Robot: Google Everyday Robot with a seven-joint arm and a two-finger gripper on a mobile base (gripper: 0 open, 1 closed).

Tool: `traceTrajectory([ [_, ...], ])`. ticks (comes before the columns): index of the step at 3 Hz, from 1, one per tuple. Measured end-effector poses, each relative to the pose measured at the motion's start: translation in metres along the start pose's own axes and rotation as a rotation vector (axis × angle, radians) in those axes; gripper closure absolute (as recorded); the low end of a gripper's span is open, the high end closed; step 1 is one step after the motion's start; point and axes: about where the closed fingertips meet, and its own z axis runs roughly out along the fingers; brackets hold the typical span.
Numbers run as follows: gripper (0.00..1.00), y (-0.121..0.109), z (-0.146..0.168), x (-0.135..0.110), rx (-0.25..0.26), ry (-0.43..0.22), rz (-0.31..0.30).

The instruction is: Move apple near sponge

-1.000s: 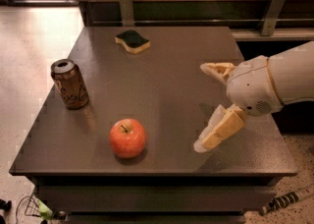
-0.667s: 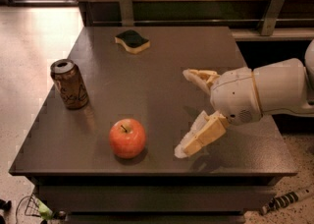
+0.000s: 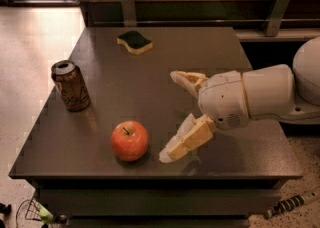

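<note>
Dark table [image 3: 235, 147] with one arm extending in from the right. The gripper [image 3: 172, 117] is hovering low over the table's front half, just to the right of the apple [image 3: 129, 140], with its jaws standing wide apart and holding nothing. The apple is sitting near the front edge, stem up. The sponge [image 3: 134, 42] is lying well apart, toward the far edge. A brown can [image 3: 71, 85] is standing upright at the left.
</note>
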Motion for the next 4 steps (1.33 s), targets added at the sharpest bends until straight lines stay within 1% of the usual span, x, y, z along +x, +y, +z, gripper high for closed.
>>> traceTrajectory([
  [1,0.00,0.002,0.017,0.007,0.004,0.001,-0.008],
  [2,0.00,0.016,0.059,0.008,-0.032,-0.081,-0.032],
  [3,0.00,0.025,0.074,0.006,-0.056,-0.117,-0.044],
  [4,0.16,0.039,0.094,0.005,-0.100,-0.147,-0.031],
])
